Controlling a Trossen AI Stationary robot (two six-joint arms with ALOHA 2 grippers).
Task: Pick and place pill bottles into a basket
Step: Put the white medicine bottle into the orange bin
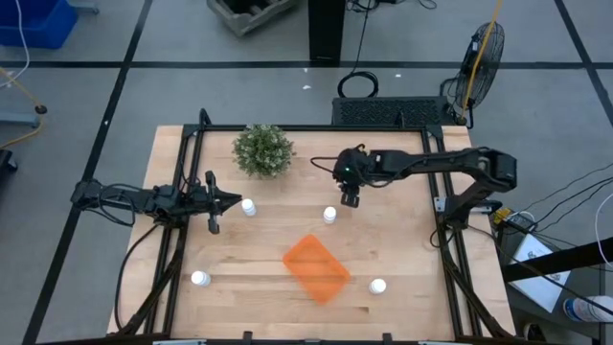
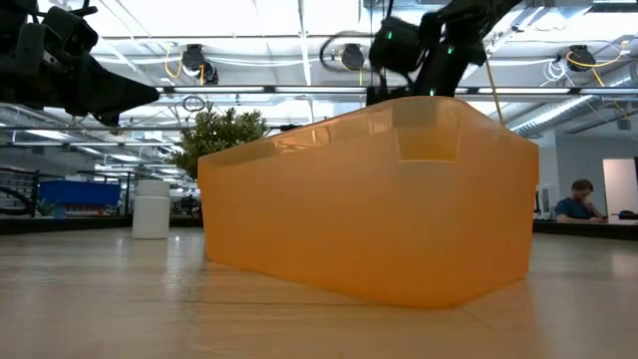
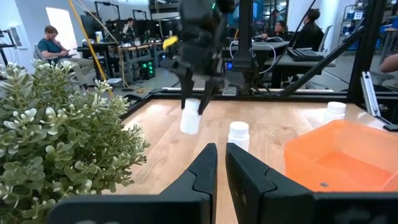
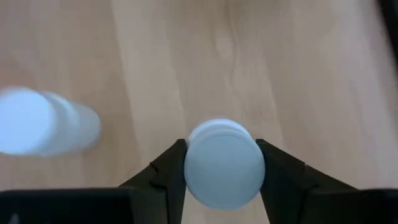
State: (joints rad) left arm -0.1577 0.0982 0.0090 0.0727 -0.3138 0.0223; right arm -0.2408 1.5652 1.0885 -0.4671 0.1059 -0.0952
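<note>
Your right gripper (image 1: 351, 198) is pinching a pill bottle (image 4: 223, 163), one finger on each side of the white cap, and in the left wrist view that bottle hangs clear above the bench (image 1: 402, 240). So I'd call this the carry step: one bottle is picked up and none looks to be in the basket (image 1: 315, 268) yet.

Next move, as I read it: swing that arm toward the near side and a little left until it sits over the basket, then lower before letting go. The walls are fairly tall, but a drop from height could still bounce the bottle out. Another bottle (image 1: 329, 215) stands just beside your gripper on the near side, so watch you don't clip it on the way.

The left gripper (image 1: 230, 200) waits over the left of the bench with its fingers pressed nearly together, holding nothing, with a bottle (image 1: 249, 206) just to its right.

The bottles are small white cylinders with white caps, all upright. Two more stand well apart: one near left (image 1: 199, 278), one near right (image 1: 377, 286) of the basket. The basket is bright orange, translucent, turned at an angle, near centre.
</note>
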